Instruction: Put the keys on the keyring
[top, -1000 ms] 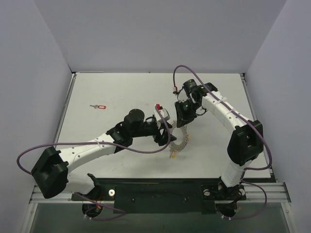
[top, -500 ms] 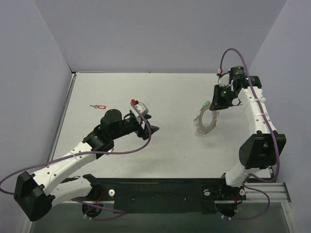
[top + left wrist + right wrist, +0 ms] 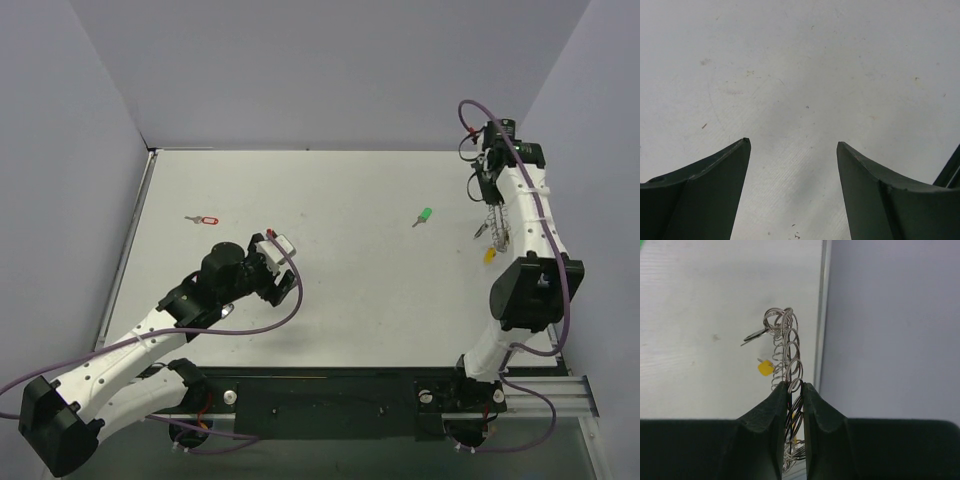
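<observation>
The keyring (image 3: 785,347), a silver hoop with a wavy looped rim, hangs edge-on between the fingers of my right gripper (image 3: 795,386), which is shut on it. In the top view this gripper (image 3: 491,203) holds the keyring (image 3: 497,230) over the table's right edge. A yellow key (image 3: 765,367) (image 3: 489,255) and a grey key (image 3: 754,336) dangle from the ring. A green key (image 3: 424,216) lies loose on the table to the left of it. A red key (image 3: 205,219) lies far left. My left gripper (image 3: 285,283) (image 3: 792,145) stands open over bare table, holding nothing.
The table's raised right rim (image 3: 821,315) and the grey side wall (image 3: 890,330) are right beside the hanging ring. A purple cable (image 3: 290,300) loops around the left wrist. The table top (image 3: 805,65) under the left gripper is bare, lightly scuffed white.
The right arm swung the keyring from the table's middle to the right edge. The green key now lies alone on the table. The left arm drew back toward the near left and its jaws widened.
</observation>
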`<state>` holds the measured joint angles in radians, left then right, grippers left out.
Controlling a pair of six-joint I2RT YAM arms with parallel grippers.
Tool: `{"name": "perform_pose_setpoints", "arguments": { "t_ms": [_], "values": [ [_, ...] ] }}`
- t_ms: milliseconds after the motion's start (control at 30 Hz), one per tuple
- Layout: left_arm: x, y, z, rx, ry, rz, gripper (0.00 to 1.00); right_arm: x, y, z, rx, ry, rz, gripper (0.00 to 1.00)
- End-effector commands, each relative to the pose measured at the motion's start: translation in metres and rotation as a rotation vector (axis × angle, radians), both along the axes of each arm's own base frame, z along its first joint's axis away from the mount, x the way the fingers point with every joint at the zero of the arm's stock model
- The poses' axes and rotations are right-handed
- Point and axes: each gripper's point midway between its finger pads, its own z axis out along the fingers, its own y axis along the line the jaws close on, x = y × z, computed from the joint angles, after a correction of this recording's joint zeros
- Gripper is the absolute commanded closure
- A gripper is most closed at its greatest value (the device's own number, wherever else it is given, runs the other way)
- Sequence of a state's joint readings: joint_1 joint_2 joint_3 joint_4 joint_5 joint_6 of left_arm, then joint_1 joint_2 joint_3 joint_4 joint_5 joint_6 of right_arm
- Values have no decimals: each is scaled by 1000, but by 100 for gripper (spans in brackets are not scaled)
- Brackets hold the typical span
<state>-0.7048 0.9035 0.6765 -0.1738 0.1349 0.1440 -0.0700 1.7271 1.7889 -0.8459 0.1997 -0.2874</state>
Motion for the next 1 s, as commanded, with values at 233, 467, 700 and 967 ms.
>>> {"name": "perform_pose_setpoints", "arguments": {
  "t_ms": [233,467,700,967],
  "values": [
    [6,8,8,12,-56,26,20,36,13,-64,-486,152,96,100],
    [6,8,7,15,-53,28,20,29,44,-105,-434,214,160,81],
    [7,9,5,14,-47,31,20,10,66,-121,-329,244,195,65],
    [9,10,5,-2,-33,40,20,-10,93,-96,-158,180,243,55]
  ]
}}
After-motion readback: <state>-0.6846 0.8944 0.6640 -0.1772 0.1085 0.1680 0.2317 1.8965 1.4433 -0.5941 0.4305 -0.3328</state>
